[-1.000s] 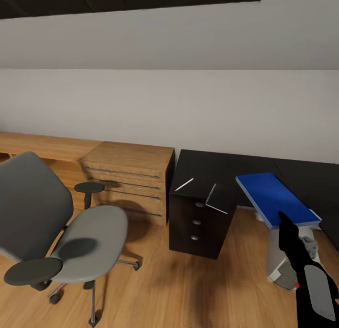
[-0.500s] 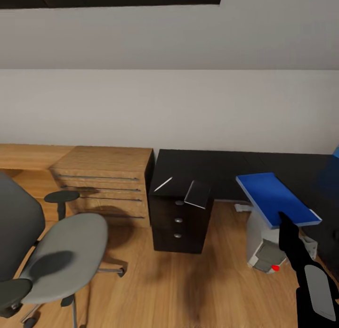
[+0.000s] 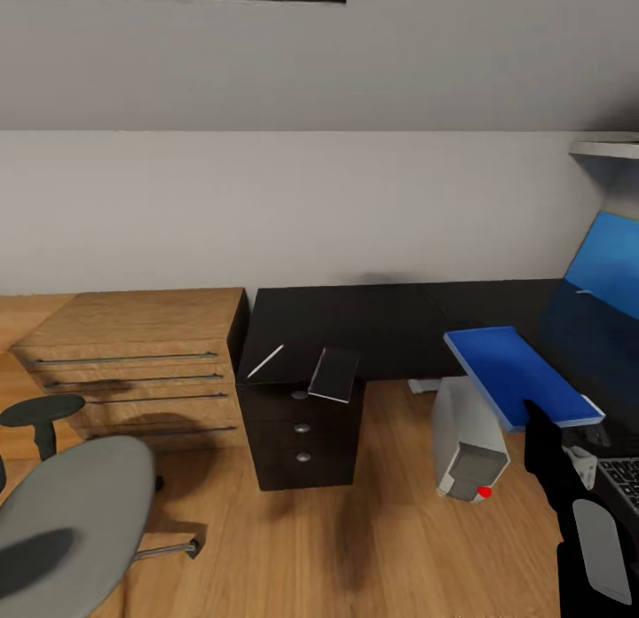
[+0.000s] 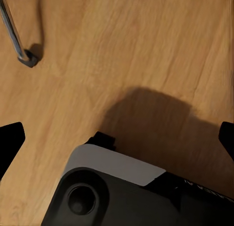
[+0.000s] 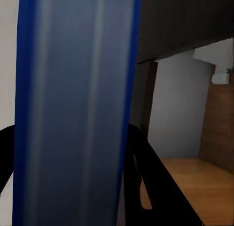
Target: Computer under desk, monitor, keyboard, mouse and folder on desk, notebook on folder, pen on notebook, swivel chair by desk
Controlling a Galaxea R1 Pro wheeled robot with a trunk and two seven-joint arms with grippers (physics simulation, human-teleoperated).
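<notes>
Right gripper (image 3: 532, 409) has its jaws clamped on the folder (image 3: 519, 369), carried flat in the air just off the counter (image 3: 373, 320), so it's off the swivel chair (image 3: 71, 511) but not set down yet. Notebook (image 3: 335, 373) and pen (image 3: 265, 360) lie side by side on the counter's end above the drawers, unstacked. Computer (image 3: 466, 440) sits on the floor under the counter, looks OK. Monitor (image 3: 608, 263) on the counter, keyboard (image 3: 623, 480) at its near edge. Mouse, can't say. Left gripper's (image 4: 117, 138) jaws spread wide over bare floor. Chair well apart from the counter; most steps left, I'd judge.
</notes>
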